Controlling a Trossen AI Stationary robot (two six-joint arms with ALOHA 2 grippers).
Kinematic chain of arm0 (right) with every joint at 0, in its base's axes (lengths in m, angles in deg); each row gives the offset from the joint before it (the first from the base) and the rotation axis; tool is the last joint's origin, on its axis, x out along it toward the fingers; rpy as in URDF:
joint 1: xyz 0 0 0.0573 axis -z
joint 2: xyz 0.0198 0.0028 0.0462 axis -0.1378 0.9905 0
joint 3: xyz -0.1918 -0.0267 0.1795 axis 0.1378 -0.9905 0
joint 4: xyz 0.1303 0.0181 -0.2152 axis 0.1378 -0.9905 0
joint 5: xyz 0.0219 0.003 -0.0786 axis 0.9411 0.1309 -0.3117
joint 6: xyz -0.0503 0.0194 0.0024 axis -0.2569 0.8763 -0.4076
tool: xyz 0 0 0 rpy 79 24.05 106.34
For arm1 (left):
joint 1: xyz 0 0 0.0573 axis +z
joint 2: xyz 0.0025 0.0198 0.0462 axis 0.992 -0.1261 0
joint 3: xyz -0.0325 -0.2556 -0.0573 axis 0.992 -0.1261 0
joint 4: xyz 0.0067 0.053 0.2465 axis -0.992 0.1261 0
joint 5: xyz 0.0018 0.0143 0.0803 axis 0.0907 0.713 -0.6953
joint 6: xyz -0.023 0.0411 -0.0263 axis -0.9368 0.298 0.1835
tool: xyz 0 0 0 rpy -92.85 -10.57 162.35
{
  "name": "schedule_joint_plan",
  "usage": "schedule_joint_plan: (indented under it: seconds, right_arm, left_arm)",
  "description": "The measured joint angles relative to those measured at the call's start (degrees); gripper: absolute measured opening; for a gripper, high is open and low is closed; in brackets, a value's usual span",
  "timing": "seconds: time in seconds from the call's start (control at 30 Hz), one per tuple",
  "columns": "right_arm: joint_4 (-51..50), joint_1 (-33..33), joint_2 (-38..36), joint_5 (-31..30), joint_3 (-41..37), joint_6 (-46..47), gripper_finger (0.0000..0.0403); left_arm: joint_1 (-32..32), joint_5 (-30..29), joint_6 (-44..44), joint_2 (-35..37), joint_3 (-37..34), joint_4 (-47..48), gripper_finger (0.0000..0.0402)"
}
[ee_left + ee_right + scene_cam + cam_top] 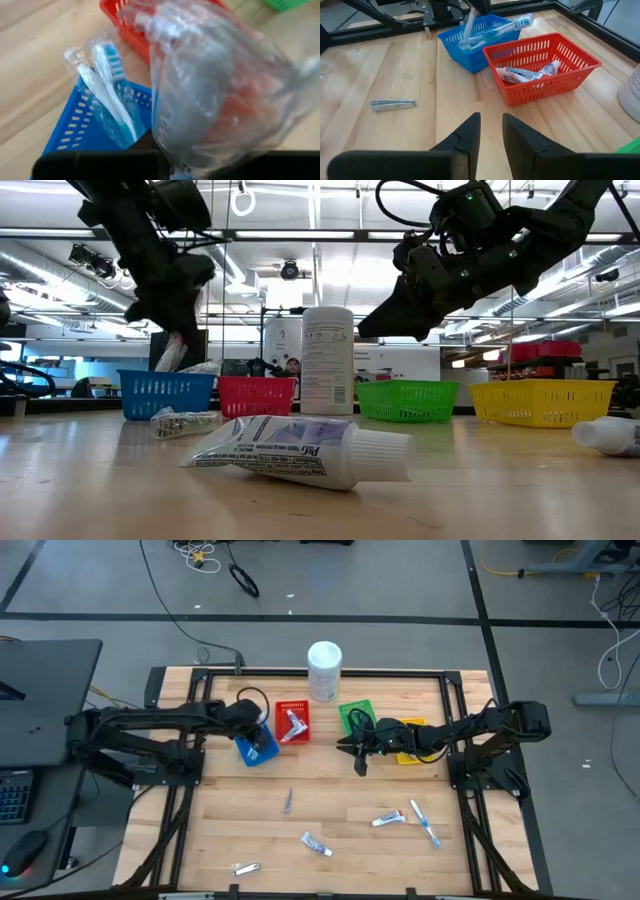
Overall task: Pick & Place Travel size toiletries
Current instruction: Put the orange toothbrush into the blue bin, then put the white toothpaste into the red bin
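My left gripper (256, 732) hangs over the blue basket (262, 752), shut on a pink toothbrush in a clear wrapper (220, 90). Two blue-white toothbrushes (107, 85) lean inside that basket. My right gripper (358, 755) is open with nothing between its fingers (491, 131), hovering above the table in front of the green basket (355, 715). Loose toiletries lie on the near half of the table: a nail clipper, a toothpaste tube (318, 843), a sachet (246, 867), another tube (388, 820) and a toothbrush (425, 823). My left gripper holds the wrapped toothbrush by its upper end (175, 338), pinched between the two fingers, which slant down from above. The toothbrush hangs nearly upright below them (469, 25). Its lower end dips inside the blue basket (165, 393); whether it touches the bottom I cannot tell.
A red basket (292, 722) holding toothpaste tubes (525, 74) stands right of the blue one. A yellow basket (410, 740) lies under my right arm. A tall white tub (324, 670) stands at the far edge. Bare wood lies between the baskets and the loose items.
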Motion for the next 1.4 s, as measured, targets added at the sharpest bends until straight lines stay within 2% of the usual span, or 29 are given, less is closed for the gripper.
schedule_joint_plan:
  seconds: [0.23,0.4,0.53,0.67,0.83,1.0,1.2,1.4]
  right_arm:
    - [0.4,0.0,0.0,0.0,0.0,-0.4,0.0089]
    - [0.3,0.0,0.0,0.3,0.0,-0.5,0.0090]
    - [0.3,0.0,0.0,3.4,0.0,-2.3,0.0093]
    - [0.3,0.0,0.0,3.7,0.0,-3.5,0.0108]
    - [0.1,0.3,0.0,5.7,0.0,-4.0,0.0142]
    - [0.3,1.1,0.0,7.7,0.0,-4.0,0.0175]
    - [1.5,1.6,0.0,7.6,0.0,-3.5,0.0185]
    - [4.1,1.5,0.0,7.7,0.0,-3.5,0.0185]
  left_arm:
    - [1.5,1.8,-1.9,-4.4,0.0,0.0,0.0051]
    - [1.7,1.7,-2.2,-5.7,0.0,0.1,0.0089]
    - [1.6,0.5,-1.4,-5.7,0.0,0.1,0.0125]
    - [1.6,-3.8,0.6,-4.8,1.3,1.9,0.0150]
    - [1.0,-4.8,3.6,-2.6,4.7,3.6,0.0152]
    - [-3.7,-4.9,11.2,-1.0,8.0,1.4,0.0135]
    - [-13.7,-3.7,17.3,-1.3,7.8,-10.6,0.0121]
    - [-22.3,0.5,10.8,-3.4,7.7,-18.5,0.0118]
